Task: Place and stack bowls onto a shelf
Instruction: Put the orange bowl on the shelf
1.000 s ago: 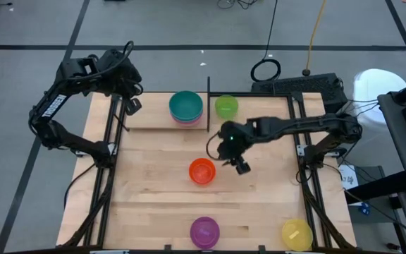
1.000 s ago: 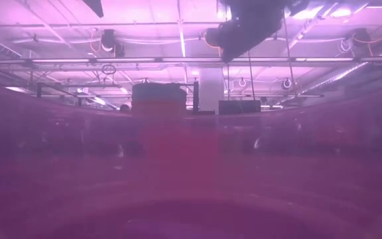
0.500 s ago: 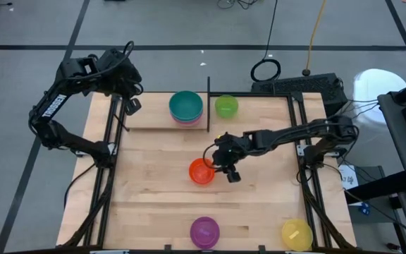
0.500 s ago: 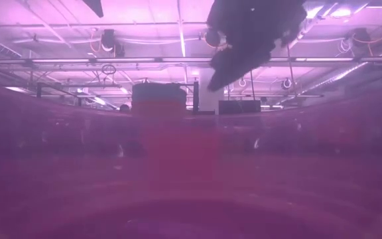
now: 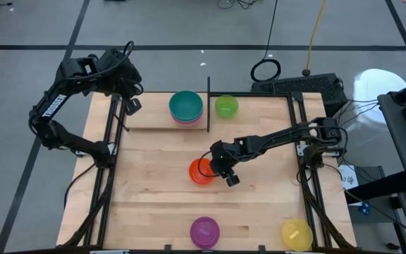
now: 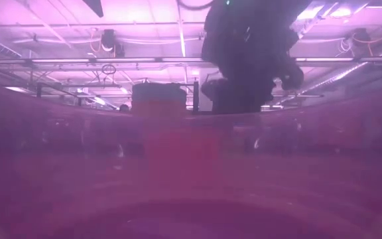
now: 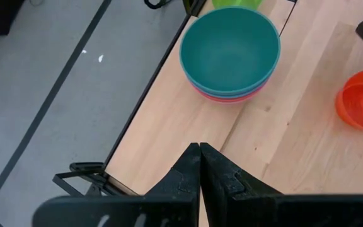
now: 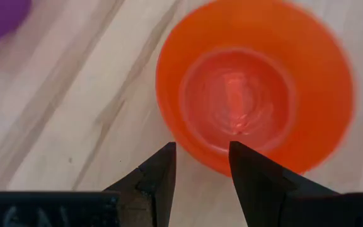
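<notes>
The orange bowl (image 5: 199, 172) stands upright on the tabletop near its middle. My right gripper (image 5: 215, 168) hangs over its right rim. In the right wrist view it is open (image 8: 201, 151), one finger over the orange bowl's (image 8: 257, 94) inside and one beside its outer wall; no touch shows. A teal bowl (image 5: 186, 106) tops a stack with blue and pink bowls below (image 7: 229, 94) on the shelf (image 5: 150, 120). The lime green bowl (image 5: 225, 106) stands to the stack's right. My left gripper (image 7: 199, 148) waits shut at the table's far left corner (image 5: 130, 104).
A purple bowl (image 5: 204, 231) and a yellow bowl (image 5: 296, 233) stand at the table's near edge; the purple one fills most of the low view (image 6: 178, 186). A black upright rod (image 5: 208, 99) parts the teal stack from the lime green bowl.
My right gripper has moved toward the table's left and near edge and has come down over the orange bowl. The bowl has stayed where it was.
</notes>
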